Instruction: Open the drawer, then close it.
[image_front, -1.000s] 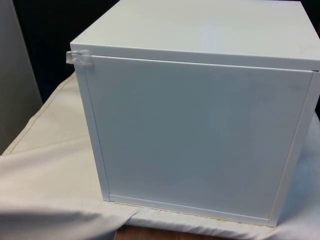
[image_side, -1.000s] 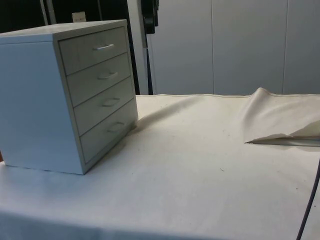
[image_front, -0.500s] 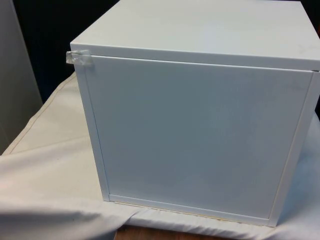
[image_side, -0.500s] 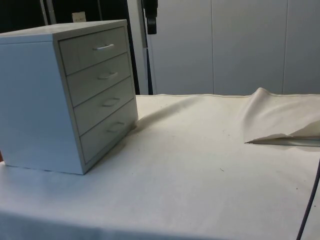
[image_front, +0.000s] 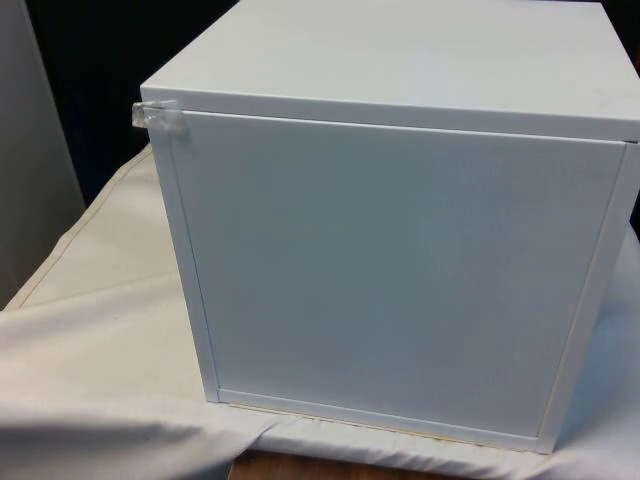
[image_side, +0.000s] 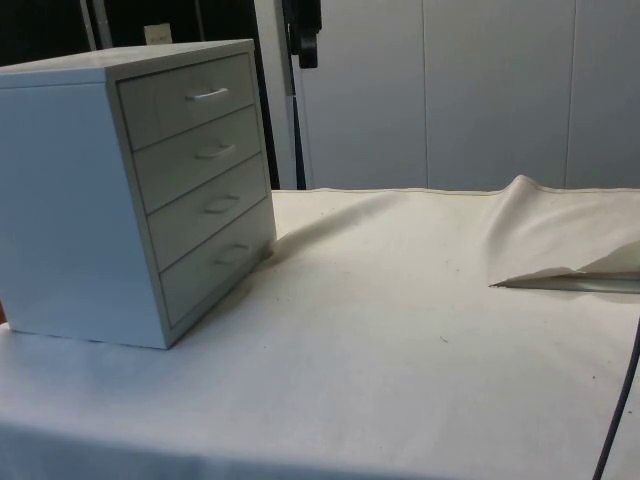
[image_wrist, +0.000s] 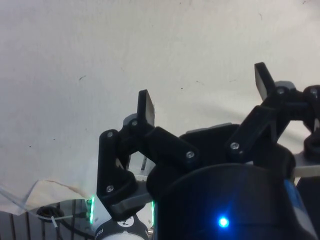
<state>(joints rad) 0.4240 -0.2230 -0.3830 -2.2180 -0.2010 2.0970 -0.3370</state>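
Chest of four drawers (image_side: 140, 190), white rigid boxy wood, stands on the white-clothed table (image_side: 400, 340), drawer fronts all shut and facing the open cloth. Small curved metal handles, e.g. top one (image_side: 206, 94), are the only hold (thin, likely slippery; chest looks light and may slide when pulled). Black two-finger end effector (image_wrist: 202, 97) hangs spread open, empty, above bare cloth. Plenty of room before the fronts; rumpled cloth fold (image_side: 560, 245) well apart.

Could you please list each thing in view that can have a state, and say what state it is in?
chest of drawers: upright on the cloth, back to the front view.
four drawers: all shut, fronts flush.
gripper: open, holding nothing, above bare cloth.
white cloth: spread flat, rucked up at one edge.
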